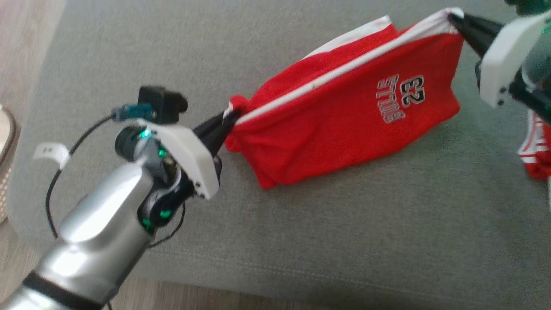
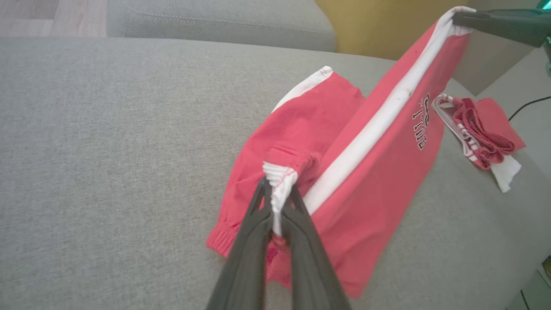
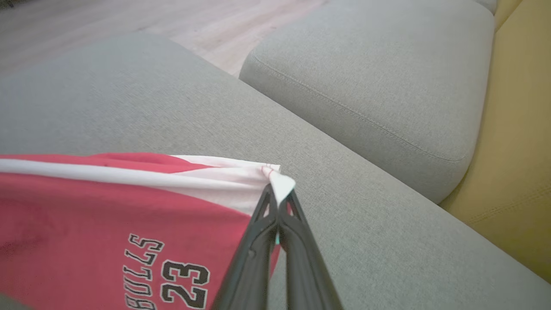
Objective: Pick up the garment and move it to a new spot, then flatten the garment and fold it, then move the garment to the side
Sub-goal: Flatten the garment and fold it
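Two grippers hold a red cloth garment [image 1: 344, 129] with a white stripe, pulled tight over the grey fabric sofa cushion [image 1: 301, 241].
The left gripper [image 2: 275, 189] is squeezed tight on one bunched end. The right gripper [image 3: 279, 196] pinches the white corner at the other end. The garment's bottom rests on the cushion. A small crumpled red and white cloth [image 1: 536, 150] on the cushion is partly cut off.

Soft, even light is spread over the grey woven sofa cushion [image 1: 129, 64]; a faint shadow is cast beneath the red-and-white fabric garment [image 1: 344, 129]. Glare is caught on the silver metal forearm [image 1: 99, 241]; the head view is slightly blurred.
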You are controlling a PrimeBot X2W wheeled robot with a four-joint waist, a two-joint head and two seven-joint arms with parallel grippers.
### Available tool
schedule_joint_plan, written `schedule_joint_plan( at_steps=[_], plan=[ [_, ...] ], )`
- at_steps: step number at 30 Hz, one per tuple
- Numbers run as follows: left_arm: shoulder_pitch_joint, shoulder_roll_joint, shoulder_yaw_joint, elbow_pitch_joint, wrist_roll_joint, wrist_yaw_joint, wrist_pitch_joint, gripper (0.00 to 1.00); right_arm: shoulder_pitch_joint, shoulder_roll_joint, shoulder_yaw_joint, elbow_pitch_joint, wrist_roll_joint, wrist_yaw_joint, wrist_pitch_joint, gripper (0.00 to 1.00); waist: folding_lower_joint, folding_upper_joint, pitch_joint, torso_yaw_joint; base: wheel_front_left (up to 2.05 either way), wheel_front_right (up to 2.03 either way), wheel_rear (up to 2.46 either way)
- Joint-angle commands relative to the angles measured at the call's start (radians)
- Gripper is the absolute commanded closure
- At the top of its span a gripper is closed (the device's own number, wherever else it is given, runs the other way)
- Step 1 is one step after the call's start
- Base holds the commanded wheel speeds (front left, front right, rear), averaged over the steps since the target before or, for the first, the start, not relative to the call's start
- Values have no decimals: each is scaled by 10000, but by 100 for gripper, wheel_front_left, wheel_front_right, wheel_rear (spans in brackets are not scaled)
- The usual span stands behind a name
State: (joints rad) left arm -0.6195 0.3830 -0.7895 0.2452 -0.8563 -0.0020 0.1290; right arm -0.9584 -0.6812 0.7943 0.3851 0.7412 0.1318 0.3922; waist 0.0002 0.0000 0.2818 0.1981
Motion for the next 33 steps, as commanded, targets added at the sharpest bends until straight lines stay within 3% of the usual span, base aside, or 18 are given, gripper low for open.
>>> schedule_joint_plan(
  at_steps=[1, 13, 14, 15, 16, 22, 33],
  plan=[
    [-584, 235, 528, -75, 74, -65, -119, 100, -275, -52, -19, -71, -120, -11, 33, 100, -2, 0, 559, 404, 0, 0, 0],
    [-2248, -936, 364, 3097, 437, -722, -1024, 100, -2132, 728, 1710, 2101, -197, -11, -496, 100, -2, 0, 1500, 753, 0, 0, 0],
    [-2332, -1020, 345, 3308, 452, -760, -1107, 76, -2224, 755, 1834, 2251, -180, -11, -569, 64, -2, 0, 1546, 763, 0, 0, 0],
    [-2421, -1088, 312, 3504, 507, -785, -1207, 6, -2305, 784, 1915, 2427, -148, -11, -642, 0, -2, 0, 1589, 771, 0, 0, 0],
    [-2495, -1169, 293, 3685, 539, -808, -1319, 0, -2374, 823, 2000, 2580, -125, -11, -752, 0, -2, 0, 1615, 781, 0, 0, 0],
    [-2634, -1576, 342, 4753, 443, -954, -2024, 0, -2370, 1134, 2462, 3544, 255, -11, -1651, 0, -2, 0, 1335, 690, 0, 0, 0],
    [-2447, -1569, 774, 5469, 57, -965, -2922, 0, -1921, 1281, 2658, 4654, 701, -11, -3561, 0, -2, 0, 73, 262, 0, 0, 0]
  ],
)
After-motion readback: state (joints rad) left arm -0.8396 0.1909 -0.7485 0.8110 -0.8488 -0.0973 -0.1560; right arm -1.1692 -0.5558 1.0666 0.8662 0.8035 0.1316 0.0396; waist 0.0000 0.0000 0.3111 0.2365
